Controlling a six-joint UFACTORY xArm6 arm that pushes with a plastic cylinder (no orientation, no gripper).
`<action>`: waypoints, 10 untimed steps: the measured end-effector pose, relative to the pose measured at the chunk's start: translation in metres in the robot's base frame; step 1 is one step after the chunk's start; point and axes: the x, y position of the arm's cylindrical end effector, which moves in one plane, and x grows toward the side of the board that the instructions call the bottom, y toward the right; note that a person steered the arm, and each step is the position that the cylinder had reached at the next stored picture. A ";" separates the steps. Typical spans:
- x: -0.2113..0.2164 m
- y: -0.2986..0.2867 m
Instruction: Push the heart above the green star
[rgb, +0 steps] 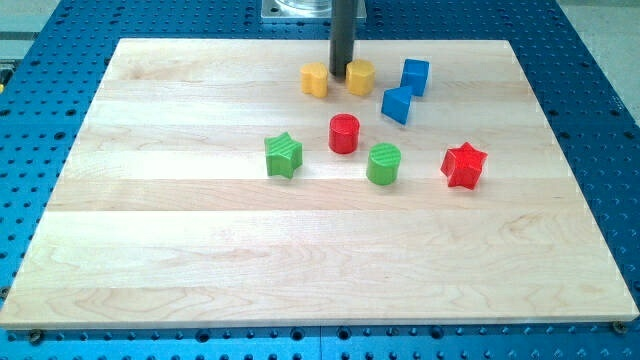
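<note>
A green star (283, 156) lies left of the board's middle. Two yellow blocks sit near the view's top: one (315, 79) to the left, which looks like the heart, and one (360, 76) to the right with a faceted shape. My tip (340, 78) stands between these two yellow blocks, close to both. The left yellow block is above and a little right of the green star.
A red cylinder (344, 133), a green cylinder (383, 164) and a red star (464, 165) lie in the middle band. Two blue blocks (415, 76) (397, 104) sit at the upper right. The wooden board (150, 250) rests on a blue perforated table.
</note>
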 end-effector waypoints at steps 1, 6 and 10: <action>-0.018 -0.073; 0.060 0.022; 0.070 -0.170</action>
